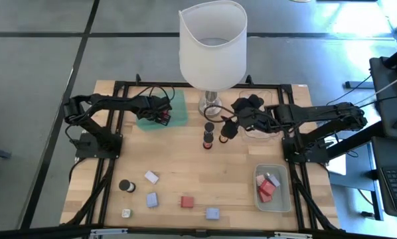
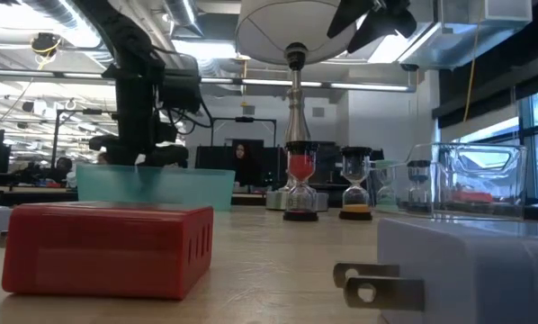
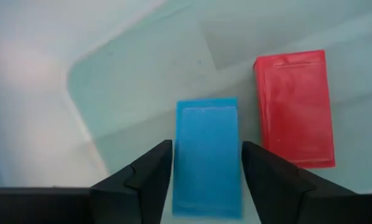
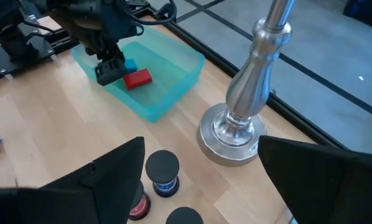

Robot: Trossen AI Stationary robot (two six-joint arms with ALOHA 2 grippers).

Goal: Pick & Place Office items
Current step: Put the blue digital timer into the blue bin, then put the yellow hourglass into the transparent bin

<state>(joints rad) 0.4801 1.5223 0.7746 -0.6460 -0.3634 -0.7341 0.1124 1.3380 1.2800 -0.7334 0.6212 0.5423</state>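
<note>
You are working in an open-plan robotics lab or office workspace. Look past the lamp (image 2: pixel 291 54) in the low view: behind it runs a long room with exposed ducts and pipes overhead and rows of strip lights. Desks with dark monitors (image 2: pixel 251 162) stand beyond the lamp's stem, and a person sits there. To the right of the lamp, tall windows line the wall. From above, the wooden table (image 1: pixel 178 166) under the lamp sits in a black metal frame on grey floor, and a keyboard (image 1: pixel 396 189) lies on a desk well off to its right.
</note>
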